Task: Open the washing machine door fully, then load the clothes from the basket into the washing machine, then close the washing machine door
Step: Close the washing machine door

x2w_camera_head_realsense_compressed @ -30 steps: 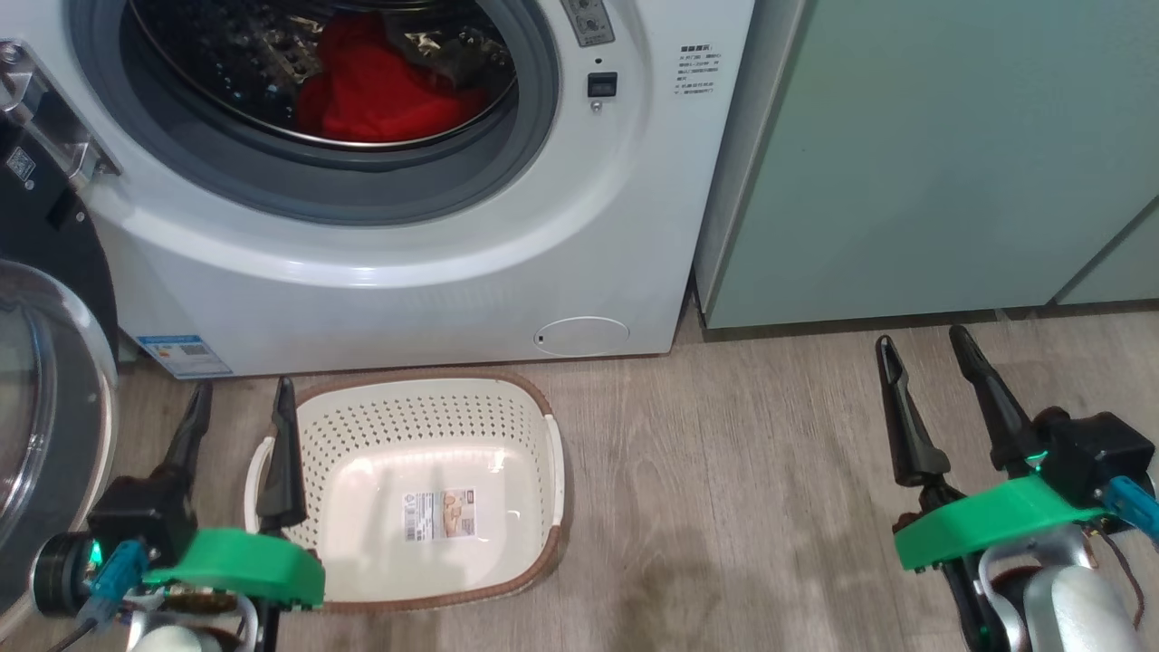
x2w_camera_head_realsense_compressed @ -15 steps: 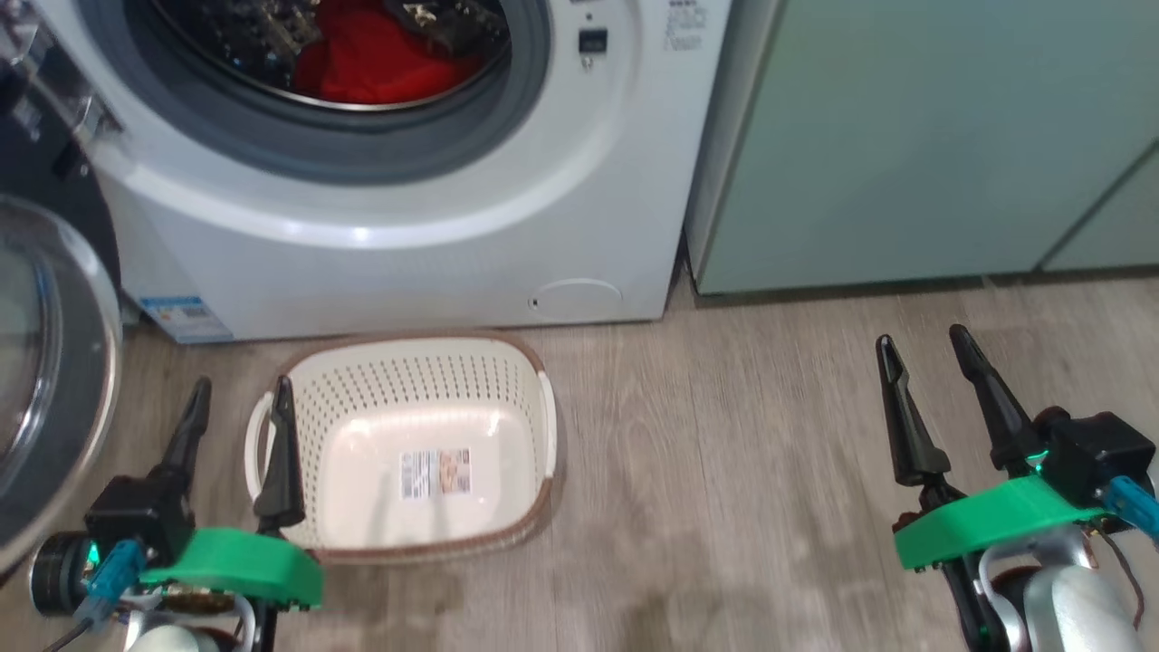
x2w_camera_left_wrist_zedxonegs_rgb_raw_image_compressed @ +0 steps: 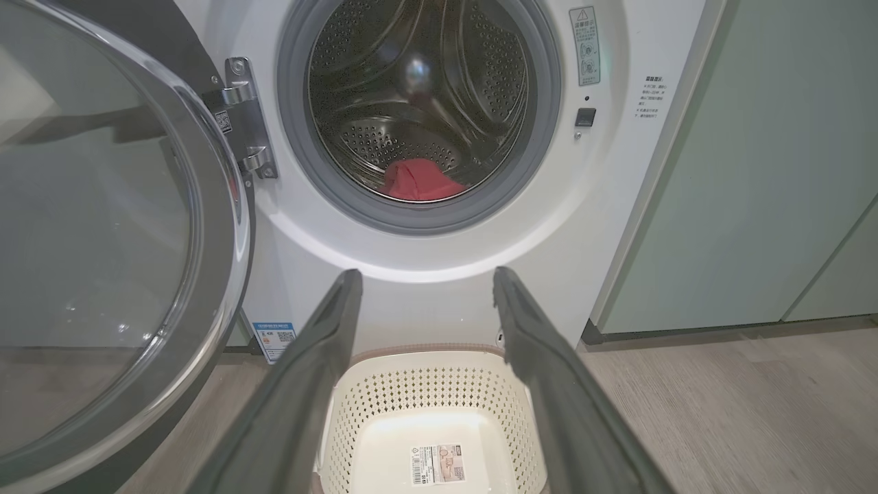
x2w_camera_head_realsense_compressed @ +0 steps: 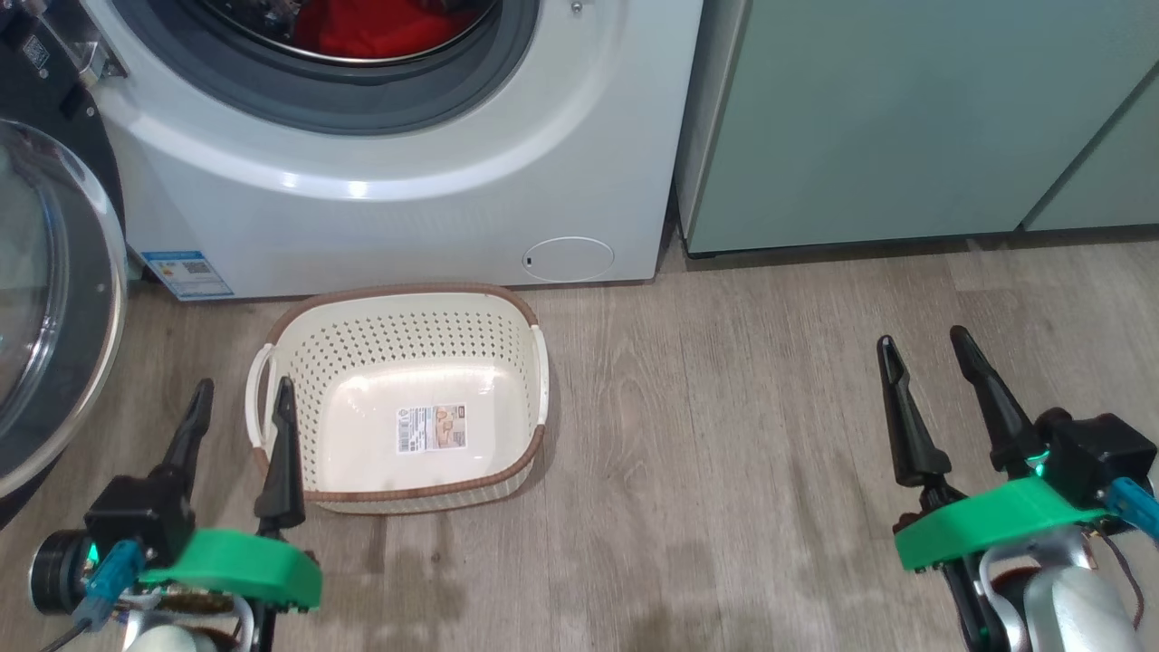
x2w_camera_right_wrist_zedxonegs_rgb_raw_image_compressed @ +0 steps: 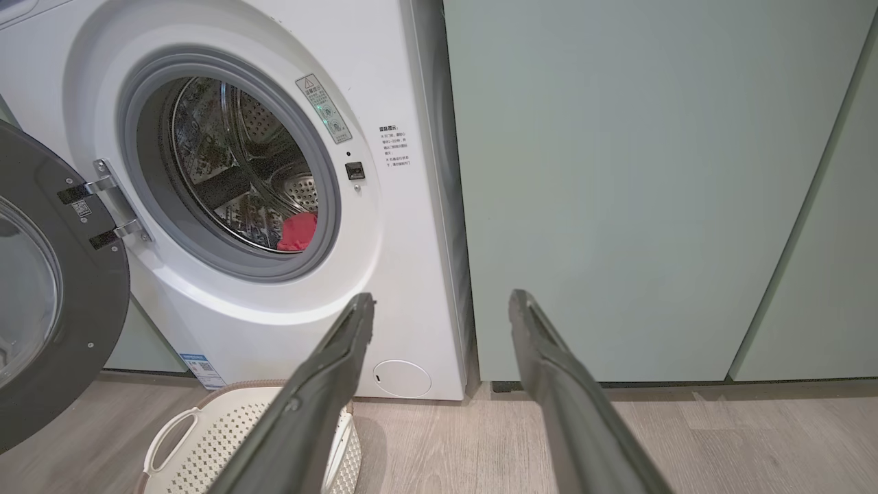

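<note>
Only my head has tipped down since a second ago; nothing on the floor shifted. My left gripper and right gripper hang spread wide and empty, held low to clear the swing. Just beside the left one, the basket sits emptied before the washing machine. The clothes lie in its drum, leaving the washing machine door, wide open at my left.

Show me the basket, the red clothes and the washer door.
basket (x2w_camera_head_realsense_compressed: 398,340), head view, perforated back wall
clothes (x2w_camera_left_wrist_zedxonegs_rgb_raw_image_compressed: 418,182), left wrist view, middle of the red heap
door (x2w_camera_right_wrist_zedxonegs_rgb_raw_image_compressed: 96,302), right wrist view, black rim
</note>
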Tool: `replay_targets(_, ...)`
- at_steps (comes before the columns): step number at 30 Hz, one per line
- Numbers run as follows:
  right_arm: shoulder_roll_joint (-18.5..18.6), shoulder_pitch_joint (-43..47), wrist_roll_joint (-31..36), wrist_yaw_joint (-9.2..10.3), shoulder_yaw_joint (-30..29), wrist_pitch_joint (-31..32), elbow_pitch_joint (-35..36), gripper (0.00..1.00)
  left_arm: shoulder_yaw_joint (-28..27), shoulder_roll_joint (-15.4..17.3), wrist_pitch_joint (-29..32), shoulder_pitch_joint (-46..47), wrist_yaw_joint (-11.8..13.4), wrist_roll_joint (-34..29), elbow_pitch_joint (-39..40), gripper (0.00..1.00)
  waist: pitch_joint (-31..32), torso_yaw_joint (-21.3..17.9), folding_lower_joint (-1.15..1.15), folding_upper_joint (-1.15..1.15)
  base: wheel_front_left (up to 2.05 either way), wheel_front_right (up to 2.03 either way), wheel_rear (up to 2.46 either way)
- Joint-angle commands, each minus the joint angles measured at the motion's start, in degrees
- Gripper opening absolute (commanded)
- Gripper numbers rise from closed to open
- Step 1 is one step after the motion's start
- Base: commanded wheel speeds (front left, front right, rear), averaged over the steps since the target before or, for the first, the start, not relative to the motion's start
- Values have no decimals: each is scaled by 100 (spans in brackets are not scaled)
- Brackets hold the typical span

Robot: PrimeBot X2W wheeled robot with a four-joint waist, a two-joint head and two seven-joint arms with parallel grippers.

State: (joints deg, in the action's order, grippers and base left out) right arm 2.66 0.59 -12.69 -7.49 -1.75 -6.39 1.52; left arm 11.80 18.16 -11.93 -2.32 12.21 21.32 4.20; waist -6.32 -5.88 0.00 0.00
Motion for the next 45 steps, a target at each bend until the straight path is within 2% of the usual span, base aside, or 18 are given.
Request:
replay_targets(1,21,-151,-63,0,120,-65,172,100,-210,143,-62,247,-16,55,157,100,-4,-3,0,0,0,0,0)
replay_targets(29,21,-138,-85,0,92,-122,88,100,-100,183,-70,289,-29,124,61,100,47,78,0,0,0,0,0)
replay_targets(36,21,-77,-56,0,58,-78,154,100,-3,88,-102,423,-34,118,10,100,93,633,0,0,0,0,0)
replay_targets(42,21,-80,15,0,74,24,272,100,-7,5,-161,384,12,138,-18,100,166,1411,0,0,0,0,0)
replay_targets(45,21,-77,42,0,100,90,321,100,-15,-57,-193,322,23,184,-24,100,215,1927,0,0,0,0,0)
